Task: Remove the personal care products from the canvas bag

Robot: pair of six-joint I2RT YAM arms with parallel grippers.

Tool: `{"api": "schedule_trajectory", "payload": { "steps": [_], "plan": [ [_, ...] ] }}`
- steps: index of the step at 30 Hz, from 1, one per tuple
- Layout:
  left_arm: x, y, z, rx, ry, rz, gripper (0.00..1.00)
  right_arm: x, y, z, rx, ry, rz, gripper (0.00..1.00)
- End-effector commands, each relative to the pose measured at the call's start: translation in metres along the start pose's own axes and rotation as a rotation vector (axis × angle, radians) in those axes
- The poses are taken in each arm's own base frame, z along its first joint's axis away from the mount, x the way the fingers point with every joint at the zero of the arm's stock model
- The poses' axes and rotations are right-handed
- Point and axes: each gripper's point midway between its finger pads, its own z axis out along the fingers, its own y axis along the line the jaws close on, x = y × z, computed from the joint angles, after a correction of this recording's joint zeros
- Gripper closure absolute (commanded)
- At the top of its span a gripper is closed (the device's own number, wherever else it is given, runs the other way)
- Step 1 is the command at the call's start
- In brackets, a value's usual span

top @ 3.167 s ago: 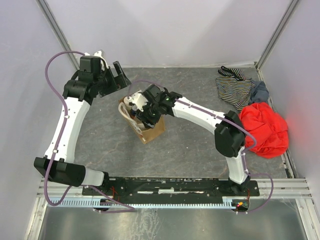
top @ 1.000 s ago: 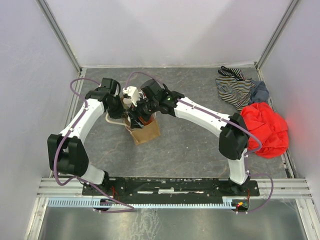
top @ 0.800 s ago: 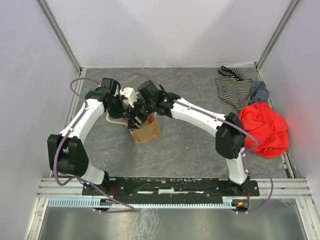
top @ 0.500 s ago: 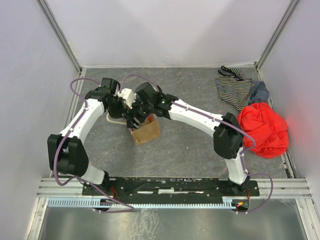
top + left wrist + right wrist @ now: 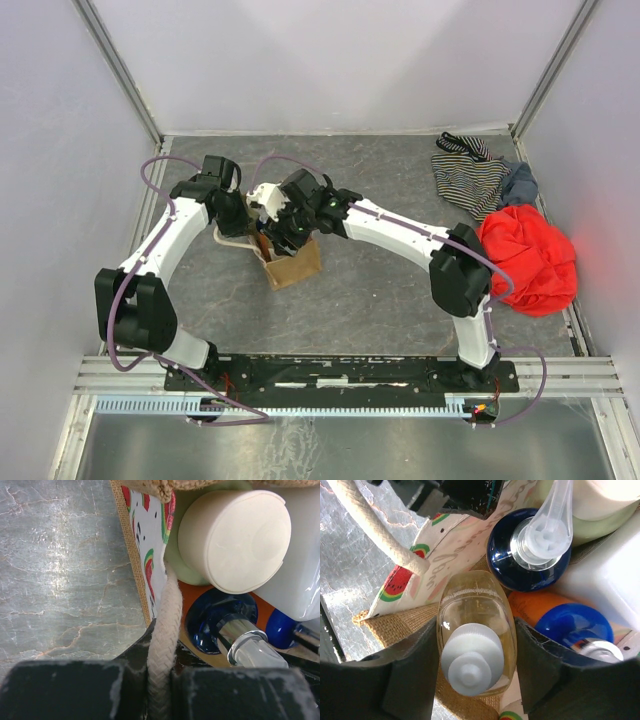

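Observation:
The canvas bag stands mid-table, and both wrists meet over its open top. My left gripper is shut on the bag's cream rope handle at the printed side. My right gripper reaches down into the bag, its fingers pressed against both sides of the beige pump bottle. Beside it inside the bag are a dark-blue bottle with a clear pump, an orange bottle with a blue top, the white flat bottle and the pale-green cylinder with its cream cap.
A red cloth lies at the right edge. Behind it are a black-and-white striped garment and a grey-blue cloth. Pale walls close in the table on three sides.
My right gripper's jaws have closed from wide apart onto the beige pump bottle. The left arm swung in earlier and now holds the bag's handle without moving.

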Motion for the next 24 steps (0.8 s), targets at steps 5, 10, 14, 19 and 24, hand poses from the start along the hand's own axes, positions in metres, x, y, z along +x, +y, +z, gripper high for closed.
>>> {"api": "schedule_trajectory", "payload": {
  "steps": [5, 10, 14, 19, 24],
  "plan": [
    [-0.007, -0.014, -0.022, 0.075, -0.04, 0.039, 0.95, 0.026, -0.015, 0.004, 0.038, 0.113, 0.003, 0.54],
    [-0.007, -0.016, -0.02, 0.081, -0.031, 0.04, 0.95, 0.023, -0.01, 0.002, 0.015, 0.121, 0.007, 0.7],
    [-0.008, -0.016, -0.019, 0.083, -0.032, 0.039, 0.95, 0.012, -0.011, -0.01, 0.033, 0.106, -0.004, 0.96],
    [-0.007, -0.016, -0.017, 0.086, -0.031, 0.036, 0.95, -0.022, -0.013, -0.041, 0.074, 0.024, -0.006, 0.99],
    [-0.006, -0.018, -0.015, 0.097, -0.027, 0.03, 0.94, -0.052, -0.01, -0.063, 0.081, -0.043, -0.002, 0.96]
  ]
}}
